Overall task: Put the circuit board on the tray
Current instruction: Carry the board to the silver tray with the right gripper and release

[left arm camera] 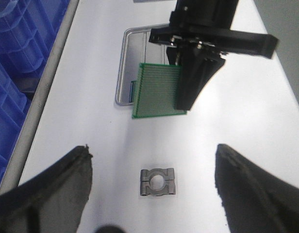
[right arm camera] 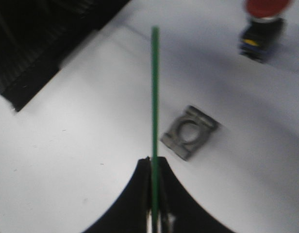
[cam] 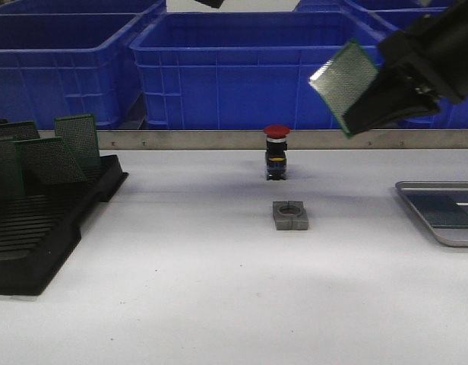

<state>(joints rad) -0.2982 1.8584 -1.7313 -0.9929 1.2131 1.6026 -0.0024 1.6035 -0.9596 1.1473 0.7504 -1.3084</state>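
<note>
Already the pick-up looks done: the right hand [cam: 371,99] is closed on 1 edge of the circuit board [cam: 343,78] and holds it in the air, tilted, well above the white surface [cam: 203,274]. What is left, as I judge it, is the carry and the set-down, since the tray [cam: 439,220] lies flat on the surface below and a little to the outer side of that hand, with a board already on the part in view. The left hand [left arm camera: 152,194] hangs with its fingers spread wide and nothing between them, above a small grey clamp block [left arm camera: 158,181]. Beyond the block stands a red-capped push button [cam: 276,152]. Far across from the right hand, a black slotted rack [cam: 36,220] carries several more boards. Blue plastic bins [cam: 241,68] line the back behind a metal rail [cam: 203,139].
</note>
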